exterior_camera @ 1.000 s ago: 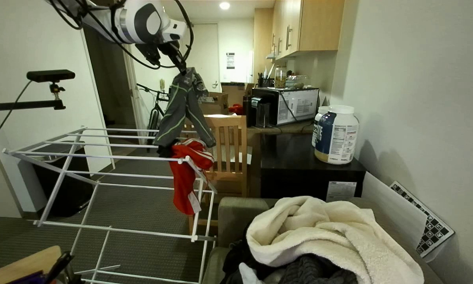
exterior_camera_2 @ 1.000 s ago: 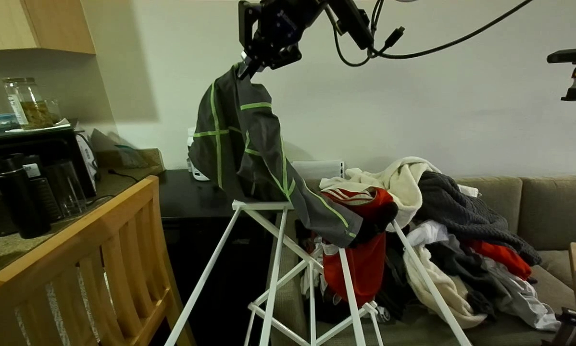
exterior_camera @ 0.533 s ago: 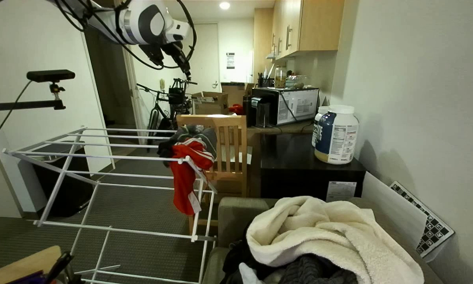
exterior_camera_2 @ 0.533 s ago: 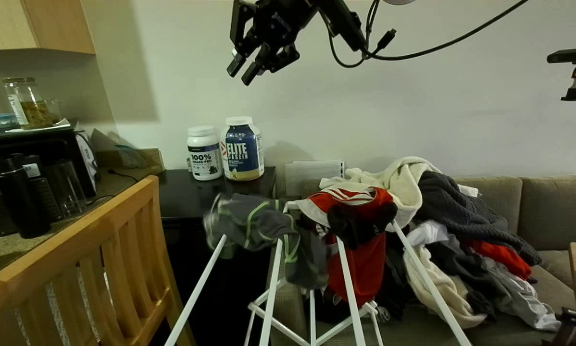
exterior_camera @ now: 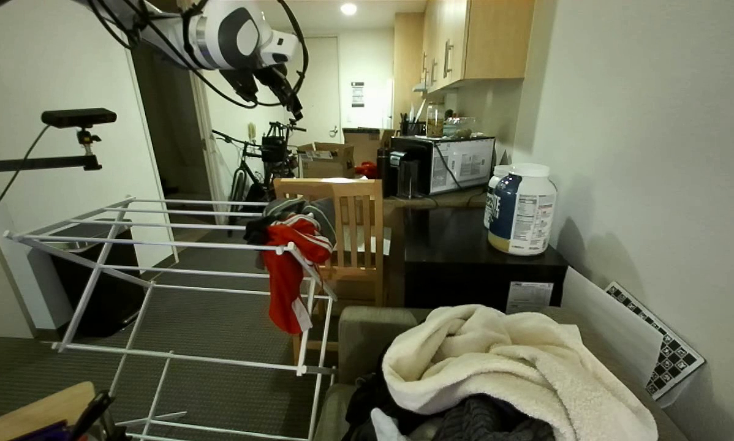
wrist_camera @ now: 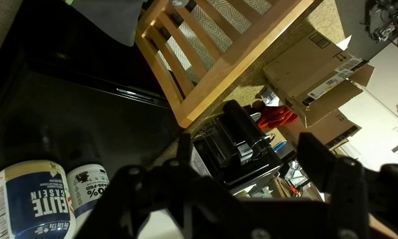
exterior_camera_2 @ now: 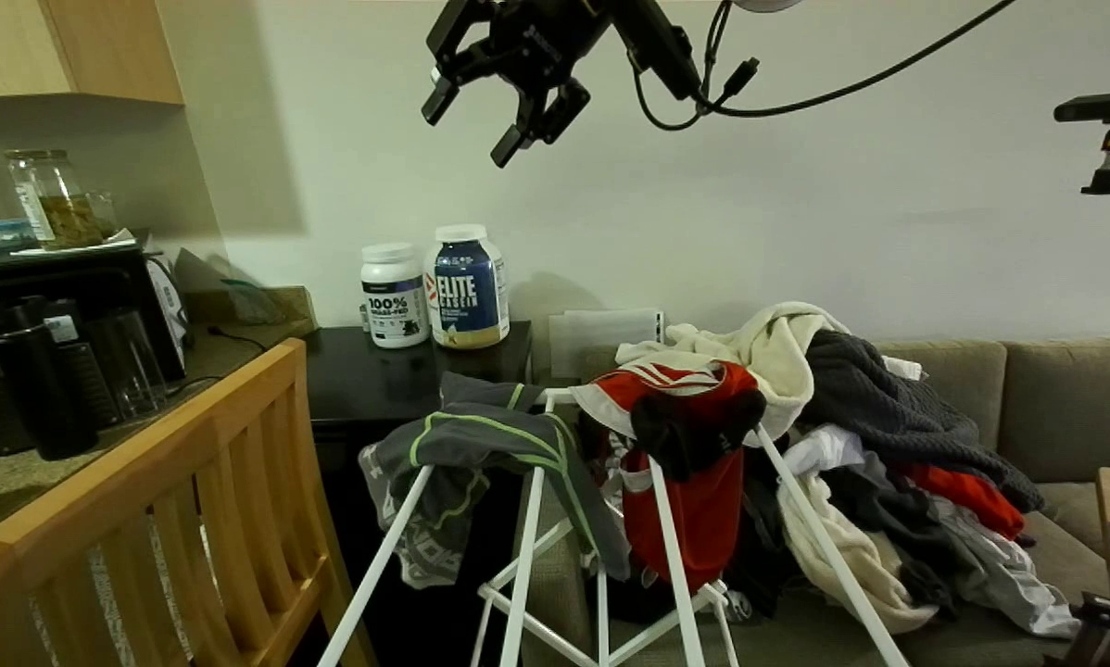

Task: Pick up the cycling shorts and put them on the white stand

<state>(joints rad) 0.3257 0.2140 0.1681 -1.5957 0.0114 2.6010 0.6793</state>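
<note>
The cycling shorts, dark grey with green seams (exterior_camera_2: 481, 443), lie draped over the end of the white stand (exterior_camera_2: 390, 548), parts of them hanging down between its legs. In an exterior view they are partly hidden behind a red garment (exterior_camera: 284, 275) that hangs over the same stand (exterior_camera: 177, 243). A grey corner of the shorts (wrist_camera: 114, 21) enters the top of the wrist view. High above the stand, clear of the cloth, is my gripper (exterior_camera_2: 468, 137). Its fingers are spread apart with nothing between them, as the wrist view of the gripper (wrist_camera: 246, 136) confirms.
A wooden chair (exterior_camera_2: 147, 445) stands close beside the stand. Two tubs, a blue one (exterior_camera_2: 469, 287) and a white one (exterior_camera_2: 395, 301), sit on a black cabinet (exterior_camera_2: 360, 380). Piled laundry and a cream blanket (exterior_camera: 502, 361) cover the sofa. A camera (exterior_camera: 79, 117) juts in on a bar.
One second ago the jaws held the shorts up by the top. They have since parted, and the shorts dropped and settled over the stand. The gripper has shifted slightly.
</note>
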